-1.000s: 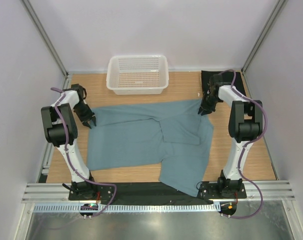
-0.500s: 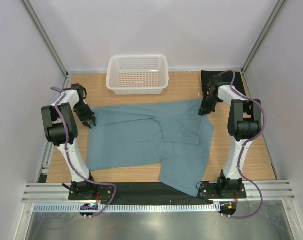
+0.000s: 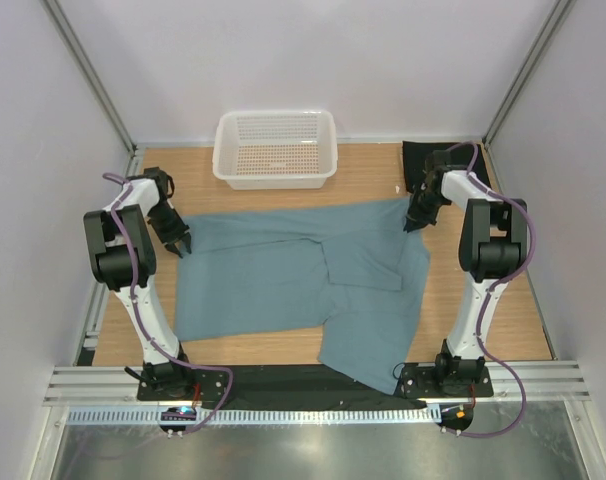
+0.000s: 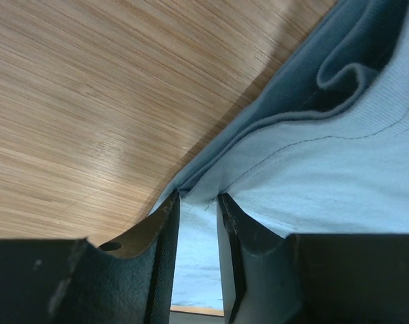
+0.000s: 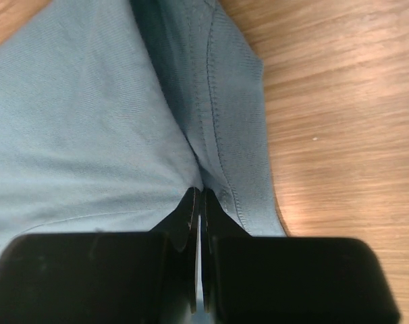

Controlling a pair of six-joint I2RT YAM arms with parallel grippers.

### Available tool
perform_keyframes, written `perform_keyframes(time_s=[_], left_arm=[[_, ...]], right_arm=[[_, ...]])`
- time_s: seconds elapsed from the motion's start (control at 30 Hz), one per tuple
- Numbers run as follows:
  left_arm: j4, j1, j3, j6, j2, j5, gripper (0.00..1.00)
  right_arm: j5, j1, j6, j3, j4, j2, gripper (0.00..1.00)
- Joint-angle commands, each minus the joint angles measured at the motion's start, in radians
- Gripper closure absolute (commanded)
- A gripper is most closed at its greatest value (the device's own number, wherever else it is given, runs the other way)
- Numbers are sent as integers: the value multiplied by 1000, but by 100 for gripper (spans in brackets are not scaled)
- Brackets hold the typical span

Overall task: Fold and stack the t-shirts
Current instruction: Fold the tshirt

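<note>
Nearest the arm bases, one flap of the teal-blue t-shirt [image 3: 273, 275] reaches the near edge of the wooden table [image 3: 373, 175], right of centre. The rest of the shirt lies spread across the middle of the table, its right part folded over the body. At the shirt's far left corner the left gripper [image 3: 183, 245] has its jaws narrowly apart, a hemmed edge of the cloth lying loose beneath the fingertips [image 4: 169, 202]. At the far right corner the right gripper [image 3: 413, 222] is clenched tight on a pinched ridge of the same shirt. Farther back, a white mesh basket [image 3: 273, 178] stands at the far edge, and a black t-shirt [image 3: 415, 158] lies in the far right corner.
</note>
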Motion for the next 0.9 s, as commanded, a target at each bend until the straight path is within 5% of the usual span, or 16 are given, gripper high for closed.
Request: perform_keyframes(time_s=[0.0, 0.17, 0.37, 0.5, 0.7, 0.87], left_arm=[[4, 8, -41, 28, 85, -106, 71], [9, 8, -41, 31, 94, -96, 72], [-19, 8, -12, 36, 14, -47, 62], [-45, 7, 20, 7, -79, 24, 50], [30, -15, 42, -44, -170, 120, 51], [79, -42, 95, -87, -86, 216, 54]], right_arm=[[92, -23, -12, -9, -19, -80, 99], [50, -31, -38, 11, 5, -35, 99], [35, -20, -41, 75, -85, -52, 70], [31, -1, -49, 5, -148, -173, 64], [-23, 89, -40, -147, -83, -293, 58], [-110, 123, -9, -103, -58, -247, 54]])
